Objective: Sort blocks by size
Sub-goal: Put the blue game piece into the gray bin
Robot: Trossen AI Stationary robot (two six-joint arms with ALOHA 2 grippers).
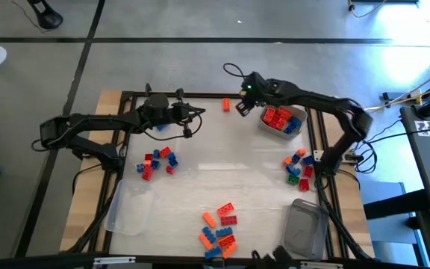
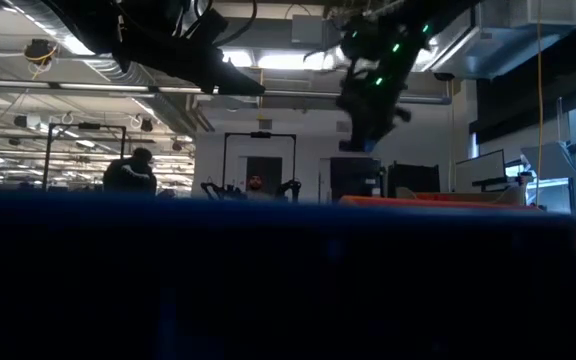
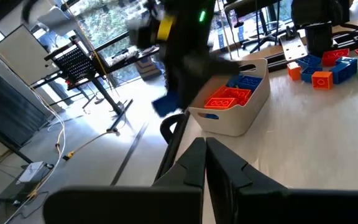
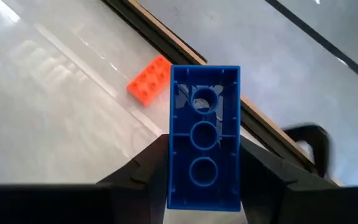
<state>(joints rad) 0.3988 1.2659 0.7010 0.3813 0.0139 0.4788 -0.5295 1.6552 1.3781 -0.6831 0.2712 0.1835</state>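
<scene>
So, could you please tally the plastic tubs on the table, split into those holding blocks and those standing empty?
Tub holding blocks: 1
Empty tubs: 2
Total: 3 tubs

Long blue block (image 4: 204,140) underside up, clamped in right tool (image 4: 202,171); orange block (image 4: 149,79) flat beyond.

You can see the right tool (image 4: 202,180) clamps a glossy, smooth blue plastic brick (image 4: 204,134); just beyond it lies a matt orange plastic brick (image 4: 149,79) on the shiny white worktop (image 4: 48,99), edged in pale wood.
</scene>
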